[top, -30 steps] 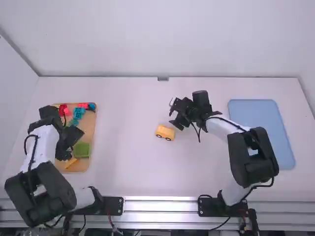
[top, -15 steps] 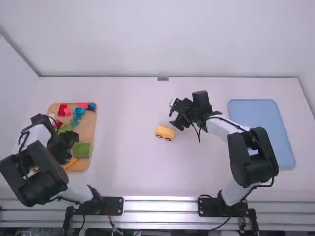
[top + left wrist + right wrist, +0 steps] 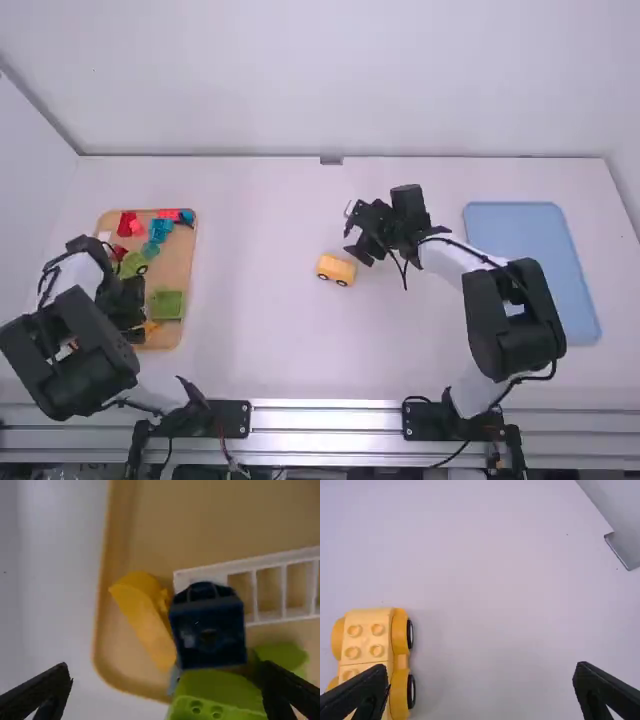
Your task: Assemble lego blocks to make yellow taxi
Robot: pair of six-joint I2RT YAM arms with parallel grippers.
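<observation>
Item: left pincer (image 3: 167, 672), shifted outward over tray (image 3: 178, 265), wide, green block (image 3: 215, 692) below. Right pincer (image 3: 481, 667): wide, beside yellow chassis (image 3: 368, 642). Risk: crowded blocks could jam a descending finger.

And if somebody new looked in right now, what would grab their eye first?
Probably the little yellow car base, near the middle of the white table by the right end effector. Next, the tan tray at the left, with its colourful blocks and the left end effector over it, then the blue tray at the right.
</observation>
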